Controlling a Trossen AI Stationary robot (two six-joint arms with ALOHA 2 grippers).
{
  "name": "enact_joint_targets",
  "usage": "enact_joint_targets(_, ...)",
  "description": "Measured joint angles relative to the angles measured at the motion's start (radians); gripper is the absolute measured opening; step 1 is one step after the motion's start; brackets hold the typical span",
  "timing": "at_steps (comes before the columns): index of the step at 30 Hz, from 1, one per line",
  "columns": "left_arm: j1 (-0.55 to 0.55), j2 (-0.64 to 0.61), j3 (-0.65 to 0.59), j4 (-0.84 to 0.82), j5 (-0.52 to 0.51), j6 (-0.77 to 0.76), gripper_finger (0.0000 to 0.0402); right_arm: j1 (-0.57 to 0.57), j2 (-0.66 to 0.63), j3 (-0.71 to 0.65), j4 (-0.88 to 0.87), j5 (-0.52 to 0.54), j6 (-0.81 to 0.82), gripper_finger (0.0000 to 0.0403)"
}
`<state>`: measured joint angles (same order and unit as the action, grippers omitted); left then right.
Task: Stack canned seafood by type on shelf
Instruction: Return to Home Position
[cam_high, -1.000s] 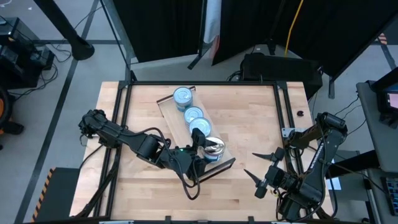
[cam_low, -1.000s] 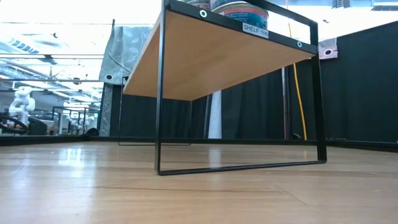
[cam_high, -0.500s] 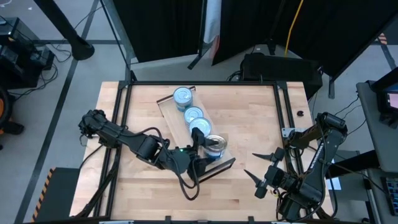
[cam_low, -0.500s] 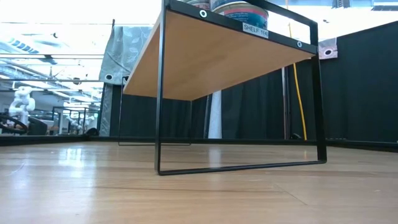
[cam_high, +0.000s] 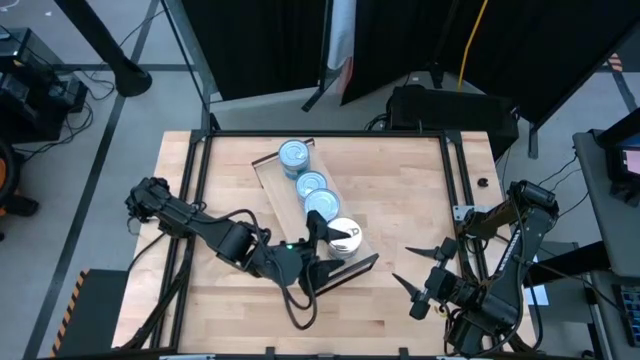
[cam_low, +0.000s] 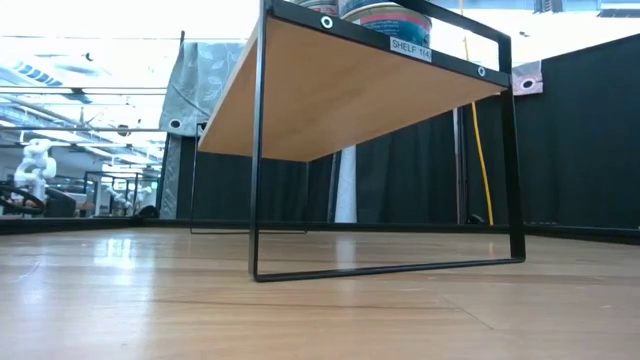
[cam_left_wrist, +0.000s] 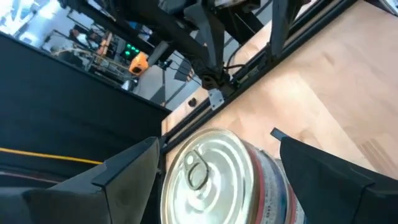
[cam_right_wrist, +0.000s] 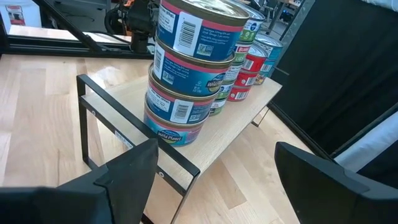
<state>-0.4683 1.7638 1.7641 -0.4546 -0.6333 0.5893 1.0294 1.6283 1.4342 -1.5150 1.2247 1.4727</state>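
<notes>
The shelf (cam_high: 283, 190) stands slantwise in the middle of the counter (cam_high: 410, 190), carrying four tin stacks (cam_high: 312, 183) in a row. The released left end effector (cam_high: 325, 250) flanks the silver-top stack (cam_high: 345, 237) at the shelf's near end. The right end effector (cam_high: 415, 268) waits, released, near the counter's right edge.

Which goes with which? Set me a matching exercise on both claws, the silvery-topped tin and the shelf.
1 left claw
2 right claw
3 silvery-topped tin
4 shelf

A open, over the table's right side
B topmost tin at the shelf's near end
C open, either side of the silvery-topped tin
D slanted across the table's middle

Pairs: 1-C, 2-A, 3-B, 4-D
</notes>
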Motion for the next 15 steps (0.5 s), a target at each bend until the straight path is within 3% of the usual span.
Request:
enact_joint_targets(3, -0.035, 0.000, 0.017, 0.019, -0.062, 0.031, 0.0334, 0.000, 0.000, 0.000, 0.000, 0.000, 0.000, 0.0313)
enact_joint_targets(9, -0.158, -0.003, 0.102, 0.027, -0.338, 0.047, 0.0320, 0.000, 0.000, 0.000, -0.001, -0.002, -0.028, 0.0313)
enact_joint_targets(12, -0.224, -0.011, 0.108, 0.016, -0.444, 0.067, 0.0273, 0.000, -0.007, 0.000, 0.000, 0.000, -0.078, 0.0313)
enact_joint_targets(15, -0.257, -0.049, 0.110, -0.013, -0.479, 0.019, 0.0194, 0.000, -0.050, 0.000, -0.001, 0.004, -0.130, 0.0305)
